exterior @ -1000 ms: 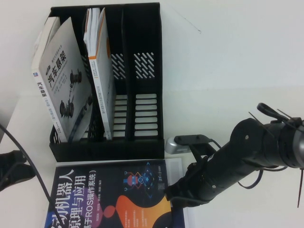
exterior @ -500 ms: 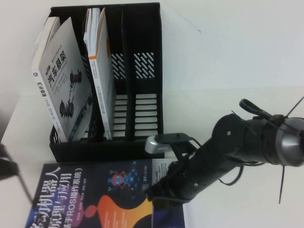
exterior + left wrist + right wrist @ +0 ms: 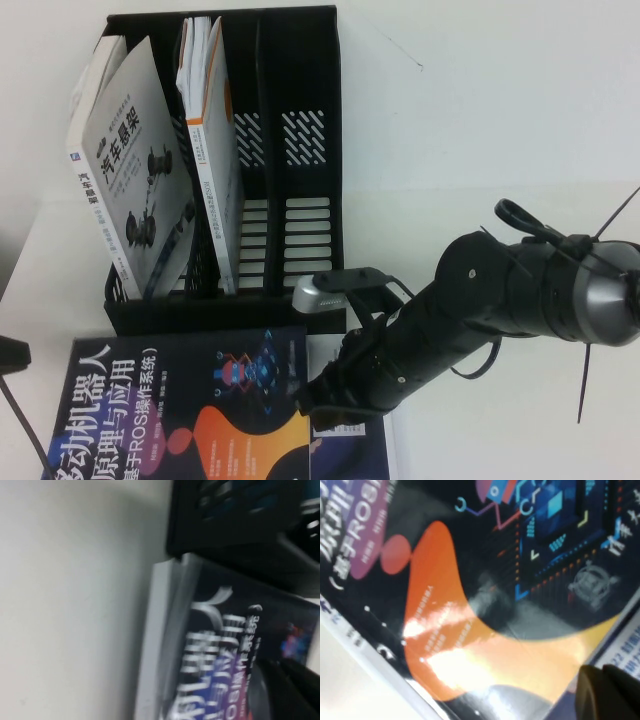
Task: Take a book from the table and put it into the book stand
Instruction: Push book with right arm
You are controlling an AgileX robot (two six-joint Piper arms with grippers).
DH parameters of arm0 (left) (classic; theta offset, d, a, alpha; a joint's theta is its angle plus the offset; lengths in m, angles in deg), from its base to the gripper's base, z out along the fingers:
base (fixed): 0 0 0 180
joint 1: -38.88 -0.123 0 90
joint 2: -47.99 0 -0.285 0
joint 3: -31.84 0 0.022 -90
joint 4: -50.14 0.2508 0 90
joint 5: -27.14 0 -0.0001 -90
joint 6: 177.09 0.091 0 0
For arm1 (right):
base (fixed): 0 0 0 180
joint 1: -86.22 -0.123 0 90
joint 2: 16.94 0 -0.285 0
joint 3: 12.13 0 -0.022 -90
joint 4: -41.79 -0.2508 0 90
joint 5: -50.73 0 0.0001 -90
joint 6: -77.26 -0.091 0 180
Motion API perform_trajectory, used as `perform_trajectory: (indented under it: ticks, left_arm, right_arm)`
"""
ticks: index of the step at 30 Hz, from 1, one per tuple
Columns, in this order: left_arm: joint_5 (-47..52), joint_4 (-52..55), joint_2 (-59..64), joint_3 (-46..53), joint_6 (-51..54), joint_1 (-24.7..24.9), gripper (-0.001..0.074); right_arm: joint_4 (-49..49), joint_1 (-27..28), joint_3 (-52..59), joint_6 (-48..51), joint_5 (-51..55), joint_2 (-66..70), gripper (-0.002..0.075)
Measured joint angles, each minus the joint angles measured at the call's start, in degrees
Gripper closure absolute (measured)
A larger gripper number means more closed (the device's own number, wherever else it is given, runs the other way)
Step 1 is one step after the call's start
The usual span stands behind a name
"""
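Table [image 3: 500,120]: we see a big white top with everything on it.
Book stand [image 3: 300,150]: black, at the back left, with a grey book [image 3: 130,190] and a pale book [image 3: 210,150] leaning inside.
Book [image 3: 180,410]: dark, flat on another book, just in front of the stand.
Right gripper [image 3: 335,400]: low at the book's right edge; it is shut.
Left gripper [image 3: 12,355]: at the far left edge by the book; it is shut too.

Plain white tabletop [image 3: 480,120], evenly lit, soft shadows. Thin dark scratch near far edge. Pale grey band along left border; beyond it cannot tell.
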Motion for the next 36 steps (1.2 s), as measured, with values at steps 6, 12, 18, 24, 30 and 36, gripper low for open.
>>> perform_trajectory:
  ticks: [6,12,18,24,30,36]
  left_arm:
    - [0.23,1.04,4.42,-0.76,0.45,0.0,0.0616]
    - [0.52,1.33,4.92,-0.76,0.61,0.0,0.0517]
    - [-0.39,1.69,4.92,-0.76,0.64,0.0,0.0494]
    - [-2.08,1.58,4.92,-0.76,0.64,0.0,0.0363]
    - [-2.72,1.07,5.0,-0.76,0.64,0.0,0.0295]
    - [-2.72,2.64,7.44,-0.9,-0.72,0.0,0.0289]
  right_arm:
    - [7.18,0.0,0.0,-4.94,1.78,0.0,0.0726]
    - [8.23,0.0,-0.11,-5.11,0.47,0.12,0.0726]
    - [8.23,0.0,-1.6,-5.34,0.82,2.56,0.0726]
    - [6.59,0.0,-3.2,-5.46,1.76,4.1,0.0726]
    - [4.43,-0.13,-5.8,-4.02,2.77,5.57,0.0725]
    - [3.05,-0.13,-7.36,-3.89,3.06,6.75,0.0725]
